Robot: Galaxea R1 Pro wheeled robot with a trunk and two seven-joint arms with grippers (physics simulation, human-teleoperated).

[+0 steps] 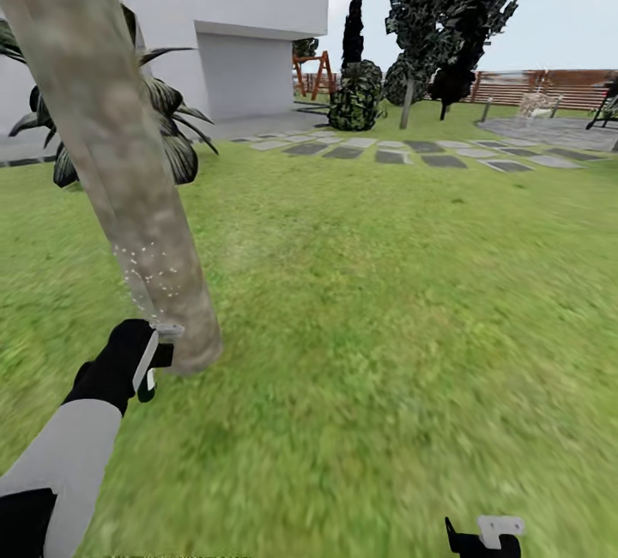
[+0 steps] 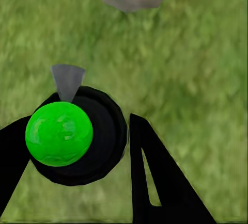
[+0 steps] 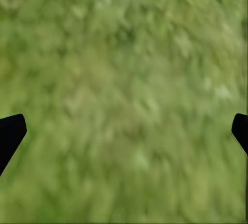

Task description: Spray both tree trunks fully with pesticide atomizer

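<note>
Green grass floor point(image 1: 369, 300) extends under both arms. The right gripper point(image 1: 486, 538) sits at the near edge of the head view; in the right wrist view its fingers point(image 3: 10, 133) stand far apart over bare grass, open and empty. The left gripper point(image 1: 142, 360) is farther forward and closed around the pesticide atomizer point(image 1: 151, 366), whose pale grey head points at the base of the tree trunk point(image 1: 112, 154). In the left wrist view the atomizer point(image 2: 67, 133) shows a bright green round end between the black fingers point(image 2: 155, 177). Whitish pesticide specks point(image 1: 150, 279) dot the bark just above the nozzle. Beyond lie stepping stones point(image 1: 403, 150), a white house point(image 1: 240, 26) and a wooden fence point(image 1: 549, 86).
</note>
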